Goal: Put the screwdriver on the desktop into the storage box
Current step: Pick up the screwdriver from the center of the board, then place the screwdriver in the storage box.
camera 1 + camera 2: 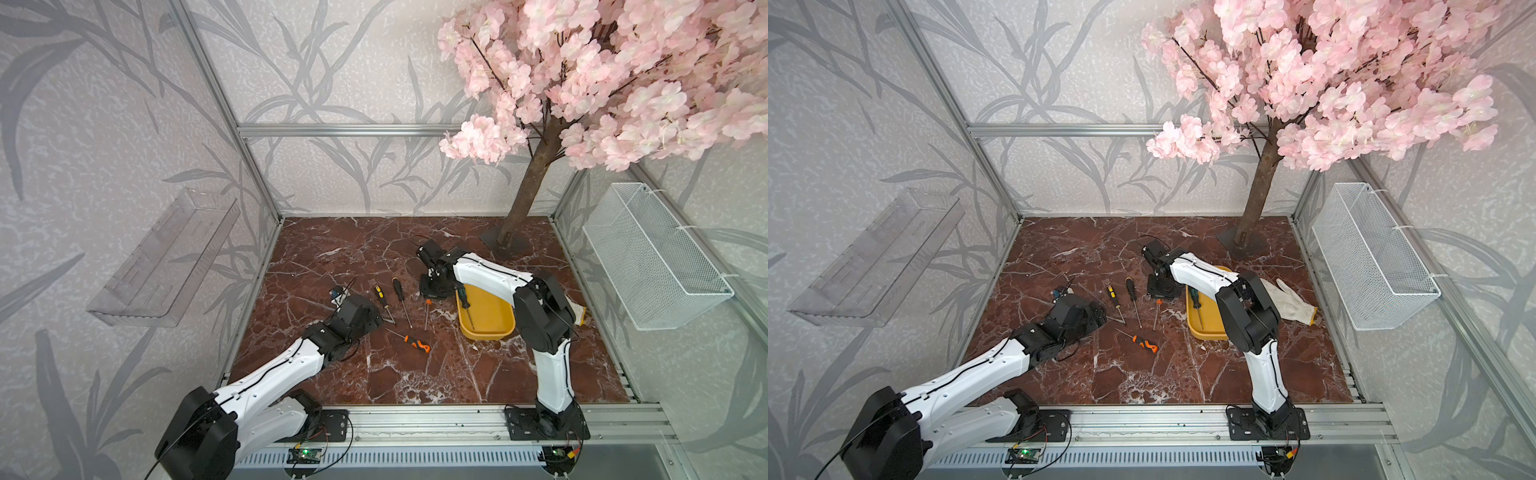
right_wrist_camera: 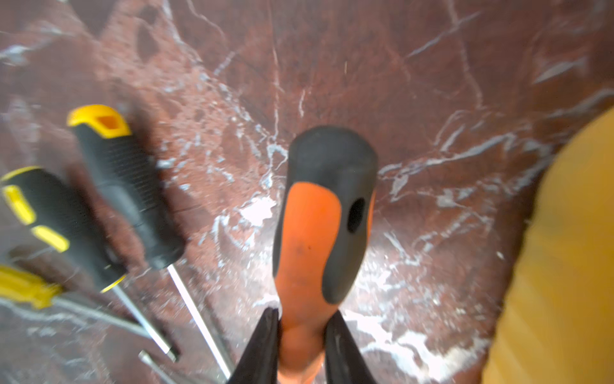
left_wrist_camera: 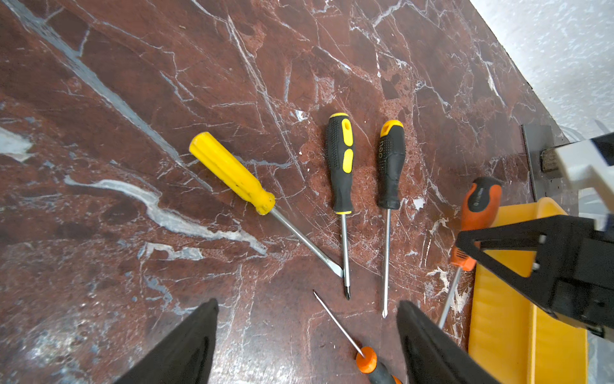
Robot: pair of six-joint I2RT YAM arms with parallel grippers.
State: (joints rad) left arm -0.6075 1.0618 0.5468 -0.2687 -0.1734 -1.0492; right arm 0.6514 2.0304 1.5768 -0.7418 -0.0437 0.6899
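A: Room to move?
B: Open marble on desktop (image 1: pixel 374 374) btwn tools & front edge.
A: Storage box (image 1: pixel 490 328)?
B: Held one green-handled screwdriver (image 1: pixel 462 296).
A: Grippers?
B: R gripper (image 2: pixel 303 312) was clenched on orange-black screwdriver (image 2: pixel 312 232), just beside box. L gripper (image 3: pixel 306 302) was spread over tool tips.

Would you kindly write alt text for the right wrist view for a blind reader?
The right gripper is shut on the handle of an orange-and-black screwdriver, with the marble desktop behind. Two black-and-yellow screwdrivers lie on one side, the yellow storage box on the other.
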